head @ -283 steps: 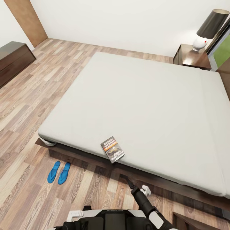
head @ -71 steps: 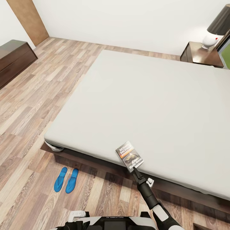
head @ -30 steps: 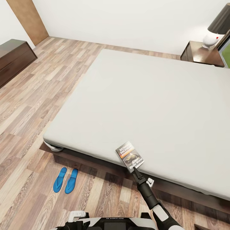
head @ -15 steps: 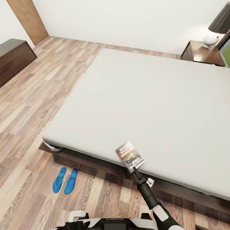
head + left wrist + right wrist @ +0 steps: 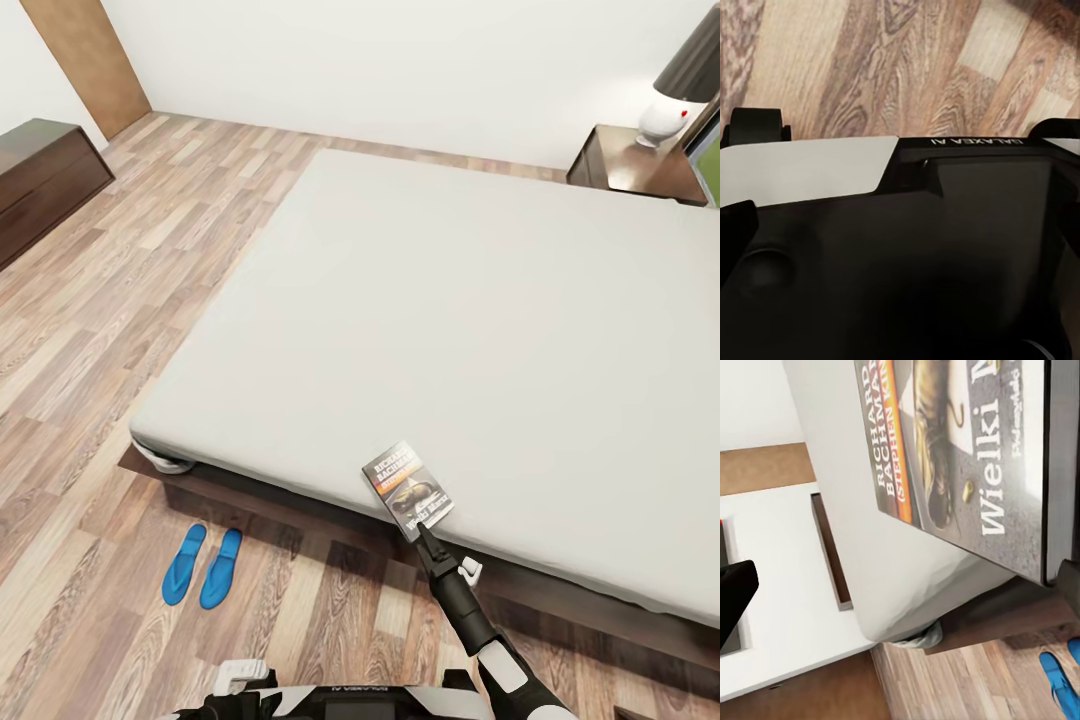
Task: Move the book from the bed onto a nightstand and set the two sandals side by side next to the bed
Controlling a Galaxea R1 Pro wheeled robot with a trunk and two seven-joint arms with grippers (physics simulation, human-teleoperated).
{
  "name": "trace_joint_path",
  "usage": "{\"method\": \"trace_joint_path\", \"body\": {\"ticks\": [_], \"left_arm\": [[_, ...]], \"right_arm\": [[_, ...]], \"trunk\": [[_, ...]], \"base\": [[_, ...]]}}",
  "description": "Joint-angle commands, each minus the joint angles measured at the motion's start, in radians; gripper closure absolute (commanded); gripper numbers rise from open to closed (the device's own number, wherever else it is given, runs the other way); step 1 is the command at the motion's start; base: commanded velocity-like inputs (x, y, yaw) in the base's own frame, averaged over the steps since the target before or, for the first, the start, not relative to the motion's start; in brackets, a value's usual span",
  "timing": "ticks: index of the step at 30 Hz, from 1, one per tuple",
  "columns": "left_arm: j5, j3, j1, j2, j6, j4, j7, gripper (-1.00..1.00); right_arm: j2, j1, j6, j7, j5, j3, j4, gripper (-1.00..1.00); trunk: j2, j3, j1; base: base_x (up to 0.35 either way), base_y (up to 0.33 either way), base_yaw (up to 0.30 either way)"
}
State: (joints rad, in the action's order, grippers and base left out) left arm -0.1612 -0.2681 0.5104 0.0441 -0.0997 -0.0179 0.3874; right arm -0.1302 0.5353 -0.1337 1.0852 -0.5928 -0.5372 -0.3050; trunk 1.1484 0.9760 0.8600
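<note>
The book [image 5: 408, 490] lies face up on the bed [image 5: 450, 300], at the mattress's near edge. My right gripper [image 5: 427, 537] reaches up from the floor side to the book's near corner. In the right wrist view the book [image 5: 960, 450] looms large; one black finger [image 5: 735, 592] stands far off to one side and the other finger [image 5: 1066, 574] sits at the book's edge, so the gripper is open. The two blue sandals [image 5: 202, 566] lie side by side on the floor by the bed's near corner. A nightstand [image 5: 640, 165] stands beyond the bed at far right.
A white lamp [image 5: 665, 115] with a dark shade stands on the nightstand. A long dark dresser [image 5: 40, 180] lines the left wall, with a wooden door [image 5: 85, 60] behind it. Open plank floor [image 5: 120, 300] runs along the bed's left side. My left arm [image 5: 240, 676] stays low by the trunk.
The right gripper has come up from the floor to the book's near corner and has held there for the last second. The camera has shifted slightly. Book and sandals have not moved.
</note>
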Motion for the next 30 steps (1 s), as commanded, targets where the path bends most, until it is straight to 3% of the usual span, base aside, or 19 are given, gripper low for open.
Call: {"method": "trace_joint_path", "body": {"ticks": [1,25,30], "left_arm": [[-0.011,-0.008,0.000,0.000,-0.005,0.001,0.002,-1.00],[-0.011,-0.008,0.000,0.000,-0.005,0.001,0.002,-1.00],[-0.011,-0.008,0.000,0.000,-0.005,0.001,0.002,-1.00]], "right_arm": [[0.000,0.000,-0.010,0.002,-0.009,0.000,0.000,-1.00],[0.000,0.000,-0.010,0.002,-0.009,0.000,0.000,-1.00],[0.000,0.000,-0.010,0.002,-0.009,0.000,0.000,-1.00]], "trunk": [[0.008,0.004,0.004],[0.176,0.079,0.096],[0.176,0.079,0.096]], "base": [[0.000,0.000,0.000],[0.000,0.000,0.000],[0.000,0.000,0.000]]}}
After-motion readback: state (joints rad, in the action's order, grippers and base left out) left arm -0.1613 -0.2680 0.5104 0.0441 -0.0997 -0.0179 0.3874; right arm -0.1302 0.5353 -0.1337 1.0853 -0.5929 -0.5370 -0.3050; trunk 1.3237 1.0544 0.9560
